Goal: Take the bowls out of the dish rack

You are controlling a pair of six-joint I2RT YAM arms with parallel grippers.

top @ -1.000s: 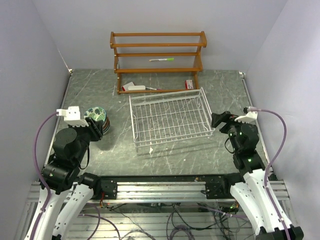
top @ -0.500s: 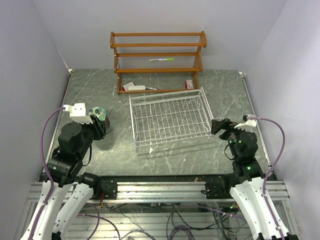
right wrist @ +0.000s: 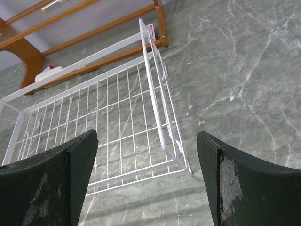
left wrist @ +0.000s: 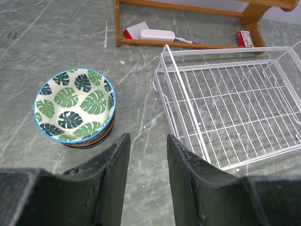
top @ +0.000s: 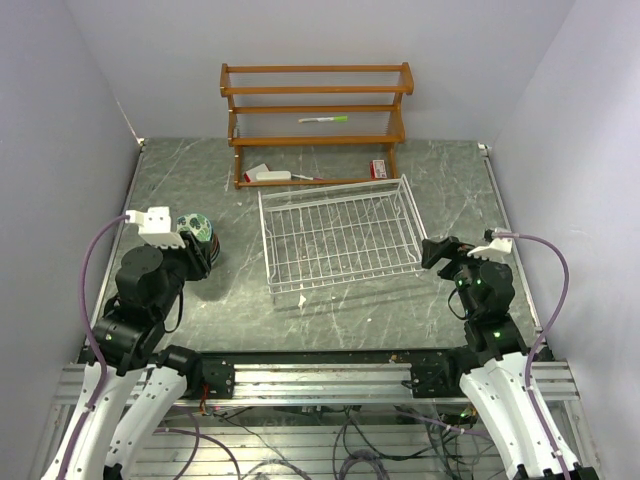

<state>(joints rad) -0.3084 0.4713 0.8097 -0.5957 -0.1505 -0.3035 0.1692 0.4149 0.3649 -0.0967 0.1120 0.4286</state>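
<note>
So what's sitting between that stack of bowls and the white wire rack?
Nothing: only bare grey tabletop separates the stacked bowls from the dish rack, clearest in the left wrist view.

Left of the dish rack (top: pixel 340 190), your left hand (left wrist: pixel 148 141) hangs barely parted; right of it, your right hand (right wrist: pixel 148 136) gapes wide.

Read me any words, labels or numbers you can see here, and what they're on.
Nothing here is legible.
Small red box, lowest tier of the wooden shelf: print too blurred to read.
Red and white packet, same tier: too blurred to read.
Green pen, a higher tier: too small to read.
</note>
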